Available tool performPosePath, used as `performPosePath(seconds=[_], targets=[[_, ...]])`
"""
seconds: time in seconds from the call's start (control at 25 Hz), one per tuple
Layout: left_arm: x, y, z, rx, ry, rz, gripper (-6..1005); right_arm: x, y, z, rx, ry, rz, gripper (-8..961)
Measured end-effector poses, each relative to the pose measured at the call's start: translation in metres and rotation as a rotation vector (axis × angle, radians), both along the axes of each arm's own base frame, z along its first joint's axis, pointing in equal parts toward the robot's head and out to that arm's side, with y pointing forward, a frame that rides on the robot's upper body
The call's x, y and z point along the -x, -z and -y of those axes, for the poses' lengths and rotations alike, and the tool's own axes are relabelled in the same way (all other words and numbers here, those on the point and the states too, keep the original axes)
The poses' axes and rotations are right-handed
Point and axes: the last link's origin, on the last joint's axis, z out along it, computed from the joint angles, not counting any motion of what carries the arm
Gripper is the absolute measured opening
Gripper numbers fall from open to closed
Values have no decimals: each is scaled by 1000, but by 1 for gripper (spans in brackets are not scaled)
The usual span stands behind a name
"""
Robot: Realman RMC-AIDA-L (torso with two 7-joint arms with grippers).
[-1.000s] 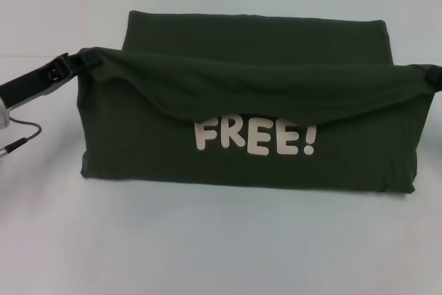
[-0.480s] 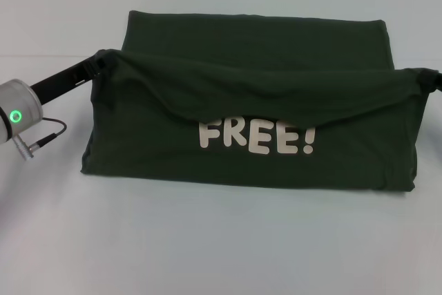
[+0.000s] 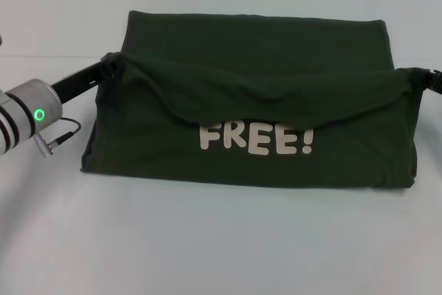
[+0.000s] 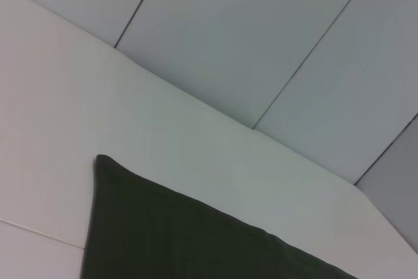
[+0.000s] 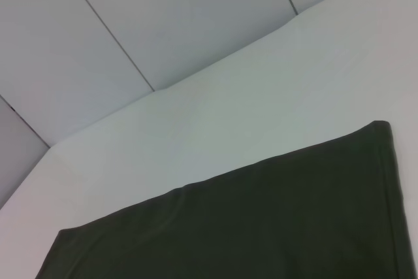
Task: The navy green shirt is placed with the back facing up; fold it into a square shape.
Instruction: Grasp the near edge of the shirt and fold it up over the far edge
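Dark olive navy green shirt (image 3: 255, 94), frame centre, white "FREE!" showing; left hand (image 3: 108, 63) and right hand (image 3: 423, 77) each grasp a lifted corner above the surface (image 3: 221, 240).

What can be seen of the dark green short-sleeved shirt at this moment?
The dark olive-green soft cotton shirt lies on the white table, its near part lifted and being folded toward the far edge. White block letters "FREE!" show on the raised underside. The left gripper and right gripper are shut on its two lifted corners; the edge between sags.
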Motion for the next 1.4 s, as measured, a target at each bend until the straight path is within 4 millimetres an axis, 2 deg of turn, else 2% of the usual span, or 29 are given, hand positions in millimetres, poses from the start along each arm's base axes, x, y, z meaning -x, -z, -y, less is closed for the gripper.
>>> performPosePath(seconds=[0.64,0.76,1.04,1.28,1.4], targets=[[0,24,-3,-16,-97,38,40,2,10,-9,3,44,52,26],[1,29,-3,-16,-121,46,41,1,16,-10,11,70,69,63],[14,28,1,-48,-199,86,303,-1,19,-7,18,79,68,190],[24,23,11,-42,-218,151,519,-6,11,1,1,70,8,314],[24,12,22,9,-140,216,606,-8,3,12,7,19,-57,463]])
